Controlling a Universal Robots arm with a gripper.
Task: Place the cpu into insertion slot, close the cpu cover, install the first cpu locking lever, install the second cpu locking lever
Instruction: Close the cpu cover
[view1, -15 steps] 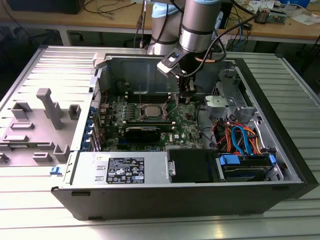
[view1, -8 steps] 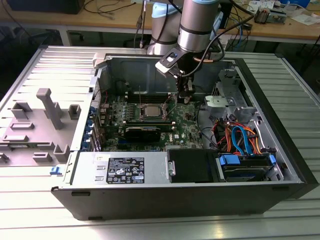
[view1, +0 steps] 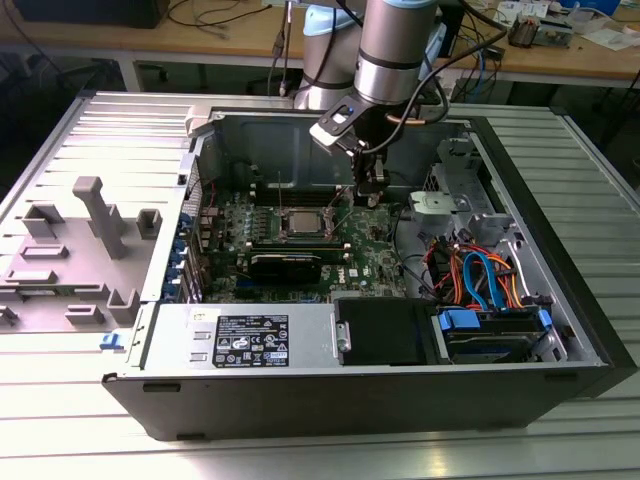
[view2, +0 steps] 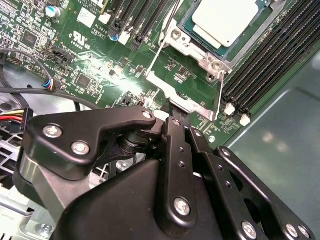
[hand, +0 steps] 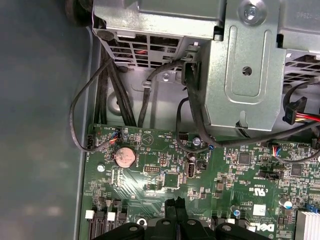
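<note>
Exterior view: the gripper (view1: 368, 195) hangs inside the open computer case (view1: 590, 330), just beside the cpu (view1: 303, 222) toward the exterior view's right. A white printed label (view1: 250, 340) sits on the power supply. Second wrist view: the cpu lies seated in the insertion slot (view2: 189, 29) with the cpu cover (view2: 200, 57) standing open beside it. A thin wire locking lever (view2: 159, 50) runs along the cover's side. The fingertips (view2: 172, 122) are drawn together with nothing visible between them, just beside the cover's lower edge. White component markings are printed on the green motherboard (view2: 100, 65). First wrist view: the narrowed gripper tips point at the board near a coin cell (hand: 124, 156).
</note>
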